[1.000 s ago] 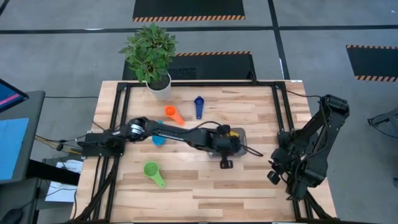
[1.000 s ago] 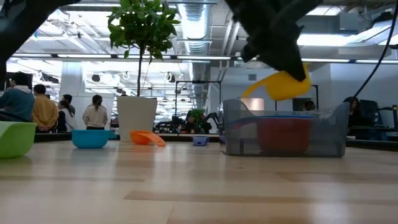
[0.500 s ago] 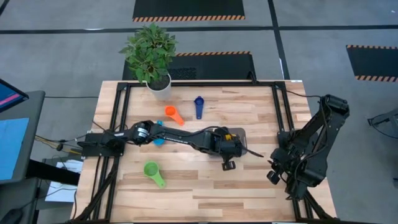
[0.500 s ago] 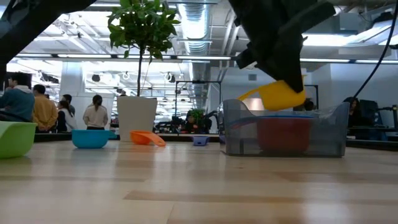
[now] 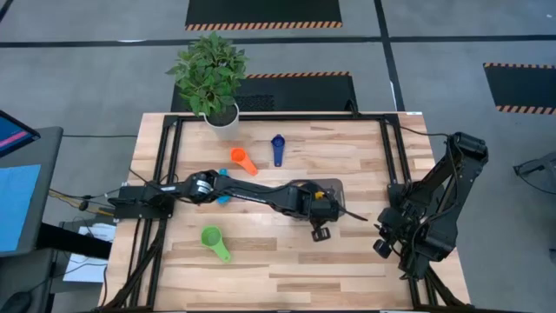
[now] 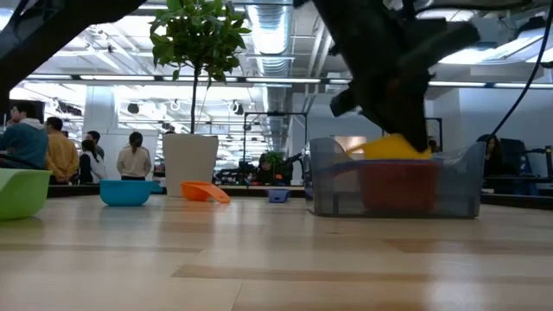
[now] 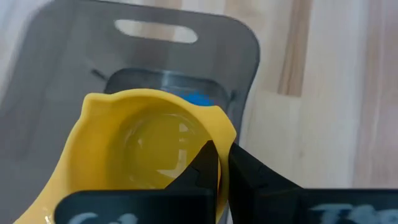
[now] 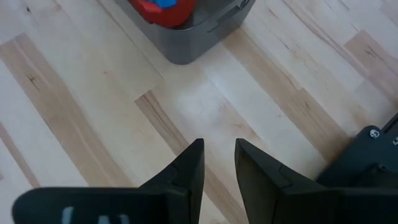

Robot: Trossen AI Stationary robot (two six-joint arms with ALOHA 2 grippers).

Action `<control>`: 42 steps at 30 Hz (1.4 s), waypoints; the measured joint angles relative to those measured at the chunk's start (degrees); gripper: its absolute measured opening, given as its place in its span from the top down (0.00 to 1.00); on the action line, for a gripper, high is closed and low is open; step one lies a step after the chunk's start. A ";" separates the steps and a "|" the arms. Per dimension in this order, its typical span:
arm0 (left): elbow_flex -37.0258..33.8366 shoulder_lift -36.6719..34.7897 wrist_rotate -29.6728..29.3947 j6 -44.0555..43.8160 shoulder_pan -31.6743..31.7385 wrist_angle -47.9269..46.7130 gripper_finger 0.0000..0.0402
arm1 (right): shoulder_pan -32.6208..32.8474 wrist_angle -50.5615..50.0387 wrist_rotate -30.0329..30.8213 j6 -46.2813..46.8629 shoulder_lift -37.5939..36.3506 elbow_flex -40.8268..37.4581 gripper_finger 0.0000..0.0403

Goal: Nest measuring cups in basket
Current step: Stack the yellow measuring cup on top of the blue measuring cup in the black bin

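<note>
My yellow cup [image 7: 146, 146] sits right of frame centre in the high view, straight over the basket [image 7: 74, 62] with the blue cup [image 7: 198, 99] and red cup [image 8: 163, 9] directly beneath. The left gripper [image 5: 319, 209] is clamped on its rim. A second ago it hung clear above the wall; now it's down inside. The right gripper [image 8: 217, 165] waits at the right edge, fingers slightly apart.

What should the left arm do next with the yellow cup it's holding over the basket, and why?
Probably lower it a touch more, then let go. The left end effector is shut on the yellow cup, which hangs at the rim of the basket, right above the red cup and the blue cup already inside. The right arm waits at the table's edge.
</note>
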 joint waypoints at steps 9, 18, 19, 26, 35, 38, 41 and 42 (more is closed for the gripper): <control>1.81 0.98 -0.86 -0.26 0.58 -0.32 0.95 | 0.00 0.30 -0.15 -0.03 0.00 0.00 0.72; 1.75 0.98 -0.58 -0.34 0.65 -1.31 0.86 | -0.02 0.24 -0.15 -0.28 0.00 0.00 0.72; 1.76 0.98 -0.59 -0.33 0.66 -1.17 0.85 | -0.02 0.28 -0.15 -0.32 0.00 0.00 0.72; 2.99 -3.71 3.42 3.76 0.66 -10.08 0.82 | -0.02 0.47 -0.15 -0.39 -0.02 0.00 0.72; 0.89 -11.31 -0.92 -3.13 -2.77 -39.89 0.82 | -0.71 0.71 -0.11 -0.39 0.00 0.00 0.72; -2.33 -15.42 0.88 -2.25 -4.75 -40.74 0.82 | -1.60 0.87 0.00 -0.39 -0.02 0.00 0.72; -7.49 -18.58 -6.12 -5.36 -7.19 -41.01 0.82 | -2.67 1.97 4.60 0.71 0.00 -0.31 0.72; -9.74 -19.49 -7.15 -5.70 -8.00 -40.72 0.82 | -3.22 3.11 6.81 0.73 0.00 -0.68 0.72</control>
